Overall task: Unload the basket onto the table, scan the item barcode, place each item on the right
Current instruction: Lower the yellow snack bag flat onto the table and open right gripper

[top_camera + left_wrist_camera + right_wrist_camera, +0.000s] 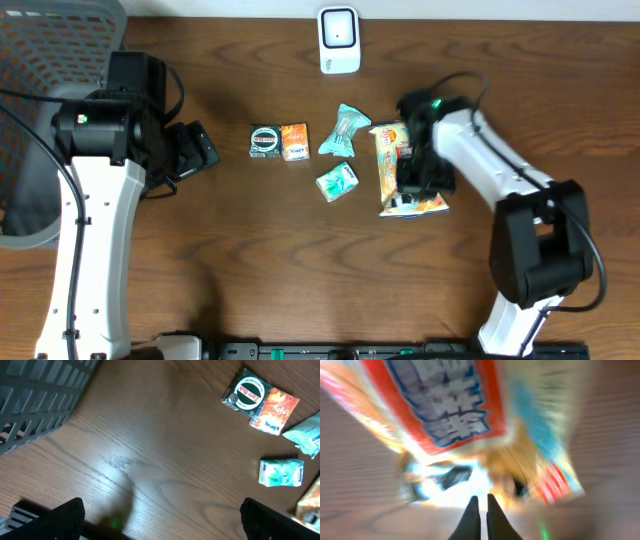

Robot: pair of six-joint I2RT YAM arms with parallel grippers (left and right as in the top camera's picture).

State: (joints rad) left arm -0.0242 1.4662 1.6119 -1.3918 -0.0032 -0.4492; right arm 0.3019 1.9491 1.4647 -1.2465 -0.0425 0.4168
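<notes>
Nearest the right wrist camera, the right claw (480, 499) is clenched, its two fingers pressed together with nothing visibly between them, and the snack packet (452, 407) lies on the worktop (250, 250) just beyond the tips, filling most of that view in a blur of red, blue and yellow print. Whether the tips touch the wrapper's edge cannot be told through the blur. From overhead the claw sits over the packet's middle, with the lower end of the packet poking out past it. The step in hand looks like taking hold of this packet, and doing it well probably means releasing the fingers first, straddling a firm edge or seam instead of the slack centre, and closing gently so the film does not crumple over the barcode; which face carries the code is not visible, so the packet may need turning once lifted. Further left lie two teal sachets (337, 181), then an orange box (274, 411) touching a green Zam-Buk box (246, 395). The left claw (167, 521) hangs released and wide over bare wood, well apart from every item, near the grey mesh basket (40, 400). Farthest off, at the far edge, stands a white scanner (339, 40), the likely target for the lifted packet
</notes>
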